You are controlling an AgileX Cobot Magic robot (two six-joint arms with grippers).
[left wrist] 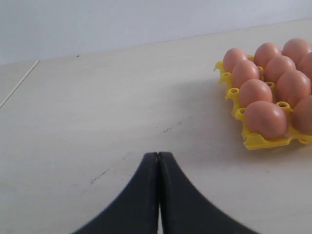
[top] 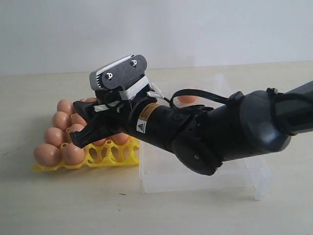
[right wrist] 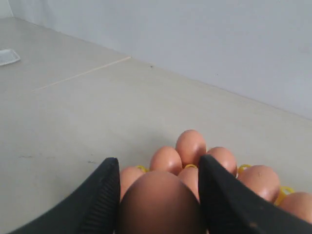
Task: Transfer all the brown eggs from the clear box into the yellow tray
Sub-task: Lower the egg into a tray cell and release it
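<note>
I am clamping my right tool (right wrist: pixel 159 168) on a brown egg (right wrist: pixel 158 207) above the yellow tray (top: pixel 112 155); my left tool (left wrist: pixel 158 161) is hanging pressed together over the worktop (left wrist: pixel 97 122).

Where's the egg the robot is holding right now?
The brown egg is pinched between the fingers of the right gripper, over the yellow tray on the left of the exterior view, close to the other eggs already in cups.
</note>
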